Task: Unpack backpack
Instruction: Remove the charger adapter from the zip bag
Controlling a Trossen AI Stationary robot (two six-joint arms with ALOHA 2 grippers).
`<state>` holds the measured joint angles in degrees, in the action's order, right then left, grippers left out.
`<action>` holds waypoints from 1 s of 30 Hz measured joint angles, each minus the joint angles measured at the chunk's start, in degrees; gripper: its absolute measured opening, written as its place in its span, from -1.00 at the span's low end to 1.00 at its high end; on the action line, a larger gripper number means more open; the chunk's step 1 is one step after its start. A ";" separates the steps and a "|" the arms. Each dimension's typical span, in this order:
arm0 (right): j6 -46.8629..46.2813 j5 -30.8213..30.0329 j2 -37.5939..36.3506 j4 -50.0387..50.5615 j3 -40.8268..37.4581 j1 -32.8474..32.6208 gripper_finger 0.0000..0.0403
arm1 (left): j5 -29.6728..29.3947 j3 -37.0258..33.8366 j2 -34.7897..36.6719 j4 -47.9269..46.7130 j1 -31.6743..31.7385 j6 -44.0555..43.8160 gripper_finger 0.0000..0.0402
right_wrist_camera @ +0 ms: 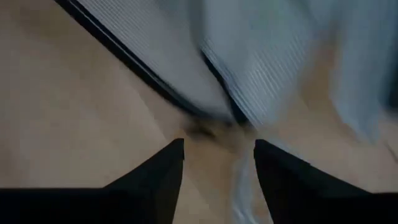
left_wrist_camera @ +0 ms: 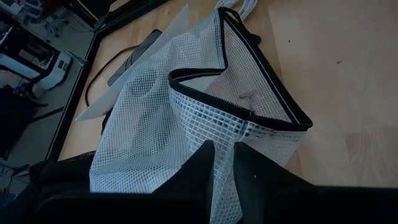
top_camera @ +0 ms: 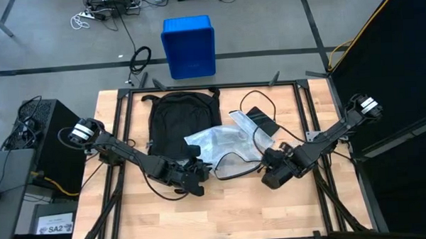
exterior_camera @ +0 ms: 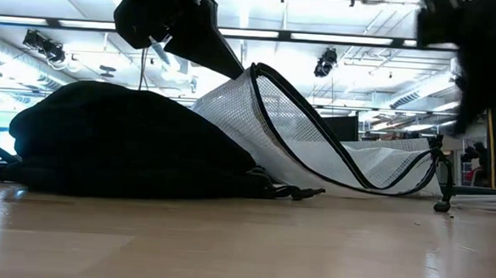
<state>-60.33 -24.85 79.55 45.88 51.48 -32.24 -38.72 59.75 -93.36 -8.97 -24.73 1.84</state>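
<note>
Backpack (top_camera: 172, 122) lies flat at the table's (top_camera: 223, 215) far left. Left gripper (top_camera: 195, 171), just near of it, is clamped on a mesh pouch (top_camera: 221, 142); right gripper (top_camera: 266, 164), fingers apart, sits right of the pouch

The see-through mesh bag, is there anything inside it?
The mesh bag looks empty where its mouth gapes, with wooden table showing beyond. The end near the backpack is folded, so that part stays hidden.

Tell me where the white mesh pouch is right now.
In the high view the white mesh pouch lies mid-table, overlapping the backpack on its right side, between the two claws; the left claw pinches its edge.
</note>
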 joint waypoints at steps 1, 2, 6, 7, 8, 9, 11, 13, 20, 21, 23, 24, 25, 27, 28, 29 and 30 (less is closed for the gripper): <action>3.05 -1.90 0.00 -5.10 0.00 -0.10 -0.15 | 0.02 0.00 0.00 0.32 0.00 0.36 -0.83; 6.70 -3.54 0.00 -11.06 -0.17 -0.25 -0.17 | 0.00 0.00 0.00 0.64 -0.02 0.70 -0.83; 23.69 -4.55 2.24 -34.45 -1.65 0.46 -0.26 | 0.00 0.00 0.00 0.99 0.00 0.90 -0.83; 26.93 -4.67 3.36 -38.18 -1.77 0.88 -0.29 | 0.02 0.00 0.00 0.99 0.06 0.95 -0.83; 29.58 -4.78 4.84 -41.42 -1.77 1.25 -0.32 | 0.01 0.00 0.00 1.14 0.07 1.03 -0.83; 31.47 -4.78 6.33 -43.80 -1.77 1.76 -0.35 | 0.01 0.02 0.00 1.39 0.07 1.03 -0.83; 33.49 -4.76 9.98 -47.22 -1.77 3.15 -0.40 | 0.00 0.02 0.00 1.59 0.21 1.10 -0.83; 34.34 -4.74 14.14 -49.45 -1.79 5.14 -0.45 | 0.02 0.02 0.00 1.95 0.33 1.12 -0.83; 32.21 -7.73 24.07 -50.39 -1.79 11.93 -0.58 | 0.03 0.02 0.00 2.46 0.35 2.43 -0.83; 31.84 -8.62 24.61 -50.49 -1.79 12.65 -0.60 | 0.01 0.02 0.00 2.65 0.35 2.46 -0.83; 31.72 -10.05 24.94 -50.25 -1.79 13.78 -0.63 | 0.02 0.02 0.00 3.18 0.35 2.47 -0.83; 31.79 -10.90 24.94 -50.40 -1.79 14.15 -0.65 | 0.02 0.02 0.00 3.24 0.35 2.50 -0.83; 31.97 -12.04 24.94 -50.41 -1.79 14.38 -0.66 | 0.02 0.02 0.00 3.26 0.35 2.68 -0.83; 32.43 -14.66 24.86 -49.78 -1.77 14.46 -0.69 | 0.02 0.02 0.00 3.39 0.35 3.48 -0.83; 33.04 -15.79 24.69 -48.76 -1.77 14.44 -0.71 | 0.00 0.02 0.00 3.37 0.35 4.11 -0.83; 33.30 -17.46 24.61 -48.03 -1.77 14.20 -0.72 | 0.00 0.02 0.00 3.39 0.35 4.85 -0.83; 33.22 -19.76 24.52 -47.27 -1.77 13.79 -0.74 | 0.00 0.02 0.00 3.39 0.35 5.46 -0.83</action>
<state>-27.11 -44.61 104.07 -1.39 49.71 -18.45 -38.72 59.77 -93.36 -5.58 -24.38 7.31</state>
